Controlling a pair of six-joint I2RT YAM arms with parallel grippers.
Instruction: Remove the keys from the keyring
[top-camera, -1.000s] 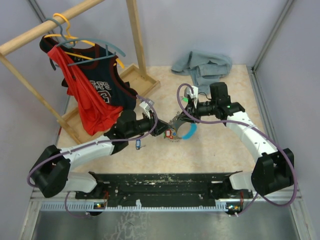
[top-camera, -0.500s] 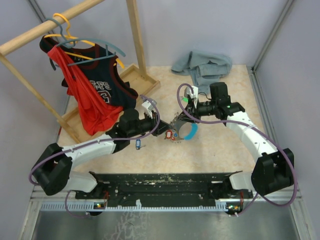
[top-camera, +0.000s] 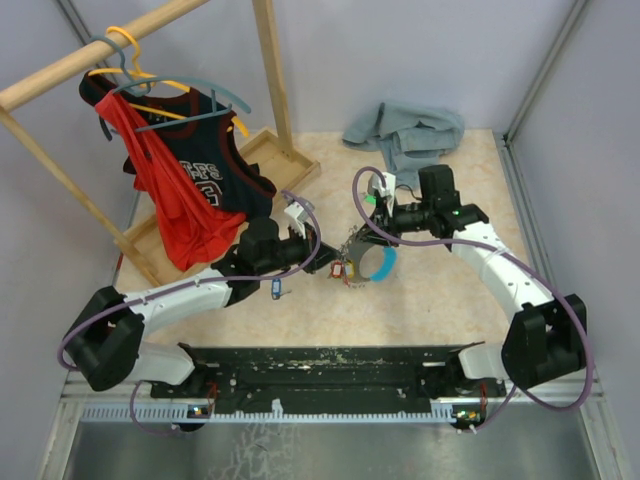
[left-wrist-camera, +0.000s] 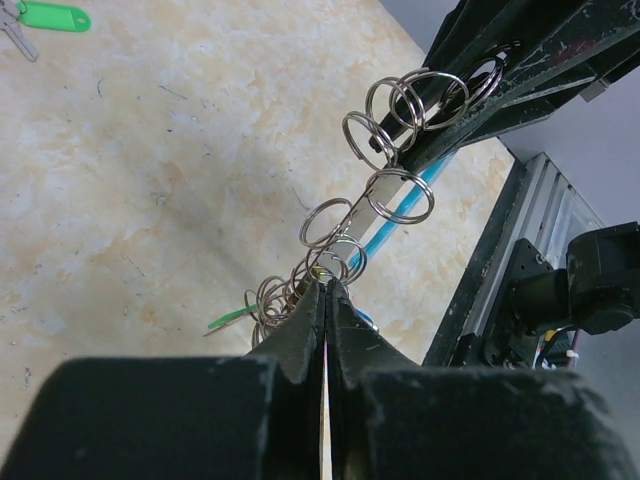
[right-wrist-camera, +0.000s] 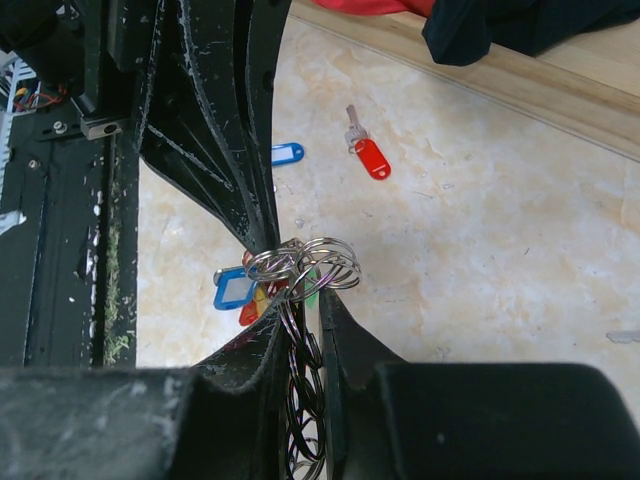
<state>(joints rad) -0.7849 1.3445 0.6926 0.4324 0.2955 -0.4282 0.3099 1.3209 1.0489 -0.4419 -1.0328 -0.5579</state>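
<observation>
The keyring is a chain of silvery rings hanging between my two grippers above the table's middle. My left gripper is shut, its tips pinching the lower cluster of rings. From there the chain runs up to my right gripper, which is shut on it with rings stacked between its fingers. The keys' blue tag and red and yellow tags hang under the bunch. A light-blue loop dangles beside it. Loose keys lie on the table: red tag, blue tag, green tag.
A wooden clothes rack with a red and a dark jersey on hangers stands at the back left, its wooden base on the table. A grey cloth lies at the back. Walls enclose the table on three sides.
My left gripper has closed fully onto the lower rings of the bunch. The right gripper kept its hold; the bunch shifted only slightly.
</observation>
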